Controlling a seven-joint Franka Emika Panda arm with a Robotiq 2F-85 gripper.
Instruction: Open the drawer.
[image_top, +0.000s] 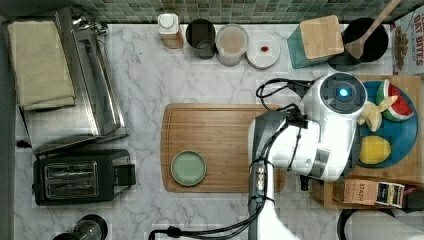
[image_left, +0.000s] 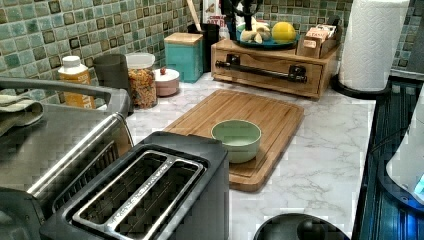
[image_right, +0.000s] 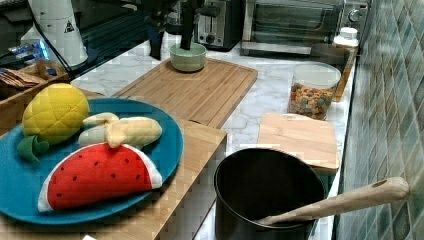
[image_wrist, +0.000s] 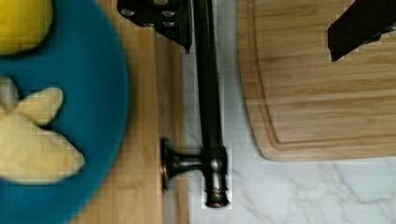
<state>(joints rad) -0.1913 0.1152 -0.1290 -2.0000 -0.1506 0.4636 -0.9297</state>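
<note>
Two fingers (image_wrist: 161, 16) spread wide, high above black bar handle (image_wrist: 208, 93) without gripping. Drawer (image_left: 270, 70) shut, under blue plate (image_wrist: 100, 116), beside cutting board (image_wrist: 322, 79). Risks judged: bar slipping if squeezed off-centre; plate jolted by hard pull; board blocking travel.

Landmark: bamboo cutting board (image_top: 215, 145), centre of marble counter (image_top: 145, 75). Green bowl (image_top: 188, 168) sits on board, near its lower-left corner in the top view. White Panda arm (image_top: 320, 135) w/ black cabling overhangs board's right end, covering it. Right of board: blue plate (image_top: 402, 132) w/ plush watermelon slice (image_top: 397, 102), banana (image_top: 372, 114), lemon (image_top: 374, 150). Left of board: black toaster (image_top: 80, 177), toaster oven (image_top: 75, 80) further up. Above board: row of jars, teal canister w/ wood lid (image_top: 320, 40).
</note>
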